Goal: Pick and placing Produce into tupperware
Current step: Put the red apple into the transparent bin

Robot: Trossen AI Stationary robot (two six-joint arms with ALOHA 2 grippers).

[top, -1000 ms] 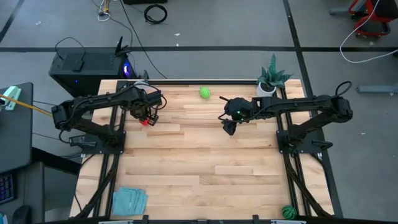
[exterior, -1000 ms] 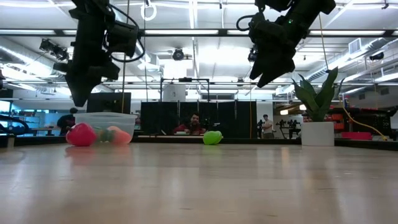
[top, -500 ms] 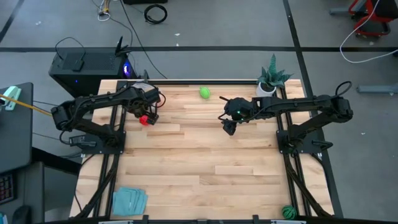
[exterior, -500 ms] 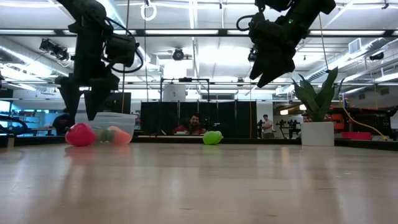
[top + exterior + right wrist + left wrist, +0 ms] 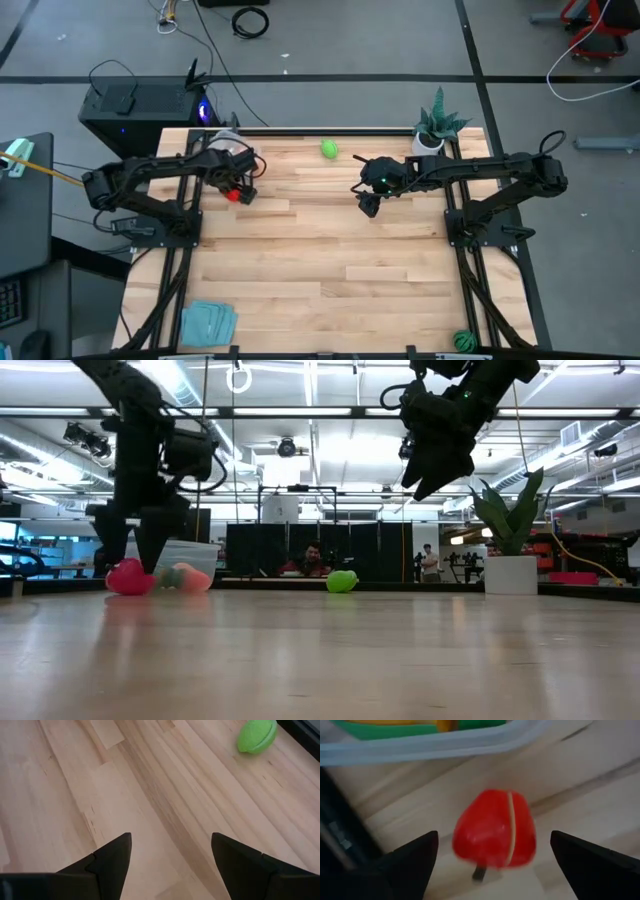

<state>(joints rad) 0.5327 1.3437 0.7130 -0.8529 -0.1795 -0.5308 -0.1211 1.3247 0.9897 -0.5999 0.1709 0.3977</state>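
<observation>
Wooden table (image 5: 330, 260), red piece (image 5: 494, 836) beside tupperware (image 5: 445, 745)

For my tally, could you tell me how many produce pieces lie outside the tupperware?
3: red piece beside the tupperware, light green ball at the far edge, striped ball at the near right corner.

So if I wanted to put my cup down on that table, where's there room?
The wide wooden middle and front, between the blue cloth and the striped ball, is bare. It is crowded at the back left, where the left gripper hangs open over the red piece beside the tupperware.
</observation>
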